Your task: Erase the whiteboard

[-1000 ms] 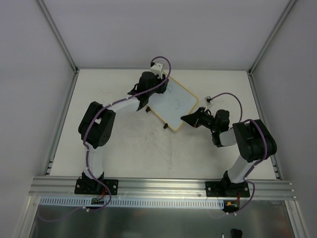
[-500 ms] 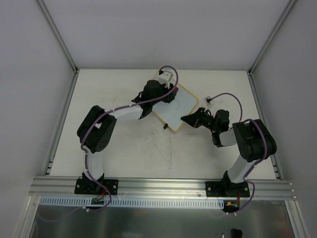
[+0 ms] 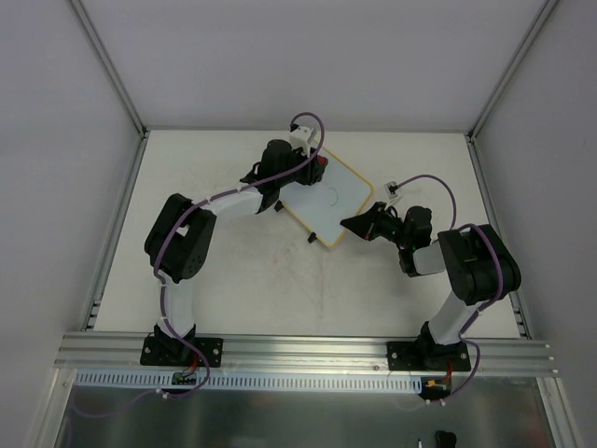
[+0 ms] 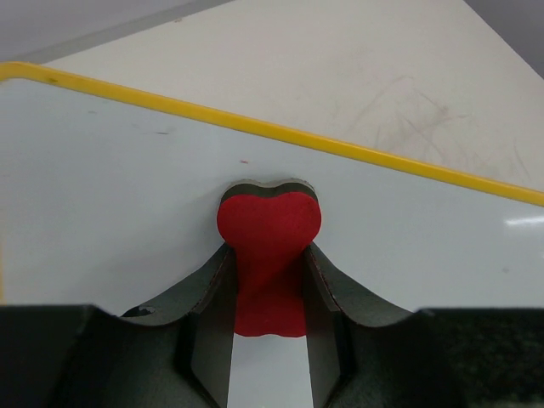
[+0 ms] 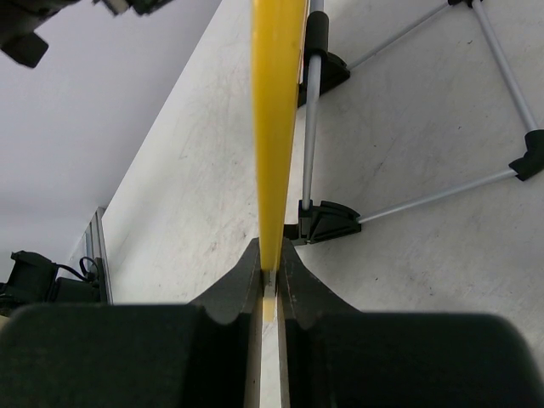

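Note:
The whiteboard (image 3: 333, 207), white with a yellow frame, stands tilted at the table's middle back with a faint curved mark near its centre. My left gripper (image 3: 317, 168) is shut on the red eraser (image 4: 269, 228) and presses it against the board's white face (image 4: 102, 170) near the upper left corner. My right gripper (image 3: 351, 224) is shut on the board's yellow edge (image 5: 276, 127) at its lower right side, seen edge-on in the right wrist view. The board's black feet (image 5: 327, 221) and thin metal legs rest on the table.
The white table (image 3: 233, 271) is walled by grey panels and metal posts at left, back and right. An aluminium rail (image 3: 308, 350) with both arm bases runs along the near edge.
My left gripper with the eraser swept right across the board's top, then back left toward the upper corner. The scribbles by that corner are gone. The right arm and the board stayed put.

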### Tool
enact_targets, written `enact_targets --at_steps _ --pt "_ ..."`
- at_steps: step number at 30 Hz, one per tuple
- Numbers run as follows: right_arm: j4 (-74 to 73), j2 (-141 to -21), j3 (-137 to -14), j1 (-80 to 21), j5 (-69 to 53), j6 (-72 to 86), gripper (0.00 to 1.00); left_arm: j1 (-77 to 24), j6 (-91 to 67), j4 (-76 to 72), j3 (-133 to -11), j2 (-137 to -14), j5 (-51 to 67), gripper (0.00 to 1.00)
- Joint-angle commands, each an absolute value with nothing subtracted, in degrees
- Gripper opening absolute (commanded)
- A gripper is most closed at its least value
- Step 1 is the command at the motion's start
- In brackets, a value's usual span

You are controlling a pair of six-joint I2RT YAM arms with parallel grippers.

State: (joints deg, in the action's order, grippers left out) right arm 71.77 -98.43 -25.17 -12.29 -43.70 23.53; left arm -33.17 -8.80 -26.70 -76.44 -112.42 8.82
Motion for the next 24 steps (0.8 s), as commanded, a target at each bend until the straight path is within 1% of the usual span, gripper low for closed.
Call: enact_targets --at_steps 1,9,19,24 --pt "76.9 -97.6 -26.5 -13.5 -49.5 22.2 0.00 -29.5 -8.7 -23.1 -80.1 -115.3 9.1 0.00" --pt "77.1 -97.1 -26.2 -13.4 -49.5 22.3 0.00 -25.8 -6.9 -16.4 -87.8 -119.7 10.1 0.00" --pt "77.0 -97.3 -26.5 -13.5 -49.7 22.5 0.00 -27.6 -5.0 -15.9 -87.4 -118.2 15.3 0.00" --pt "76.9 -97.3 -26.5 -13.7 -49.7 22.4 0.00 -28.9 -3.6 -10.2 -87.8 -116.6 16.1 0.00"
